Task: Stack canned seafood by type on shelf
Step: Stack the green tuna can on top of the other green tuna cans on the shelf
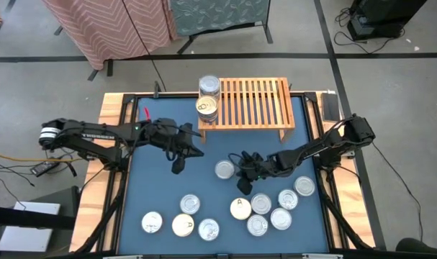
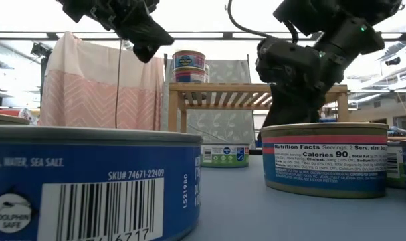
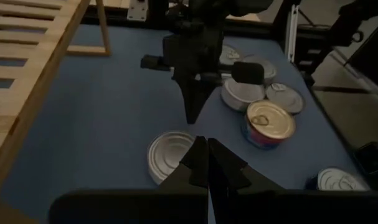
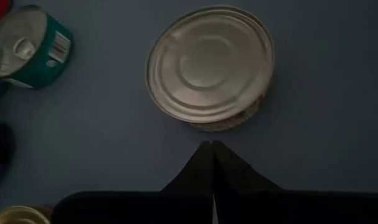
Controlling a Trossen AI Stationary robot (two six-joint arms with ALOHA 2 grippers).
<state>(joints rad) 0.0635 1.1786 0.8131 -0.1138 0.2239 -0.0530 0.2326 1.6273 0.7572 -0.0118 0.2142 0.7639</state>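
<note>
Blue mat covers the desk (image 1: 160,208) in the high view, and the wooden shelf (image 1: 254,104) stands at its far edge with two stacks of cans on its left end (image 1: 208,97). One silver-topped can (image 1: 224,170) lies alone mid-desk; the rest of the cans (image 1: 272,208) cluster toward the near edge. The left tool (image 1: 177,165) hangs left of the lone can, the right tool (image 1: 241,188) just beside it on the near right. Both have fingers pressed together and hold nothing.

Low view: the shelf (image 2: 256,100) shows beyond big near cans (image 2: 323,157), a stacked pair (image 2: 188,65) on top, and both arms are up off the mat.

Left wrist view: closed fingers (image 3: 204,163) point at the lone can (image 3: 167,155), with the right arm (image 3: 195,56) beyond it.

Right wrist view: closed fingers (image 4: 212,163) sit just short of the lone can (image 4: 210,62), whose plain lid faces up.

These cans look stiff and fairly heavy for their bulk, with smooth metal that could slip. My judgement is that the sound hold is across the side wall, fingers spread first and brought down on opposite sides below the rim.
</note>
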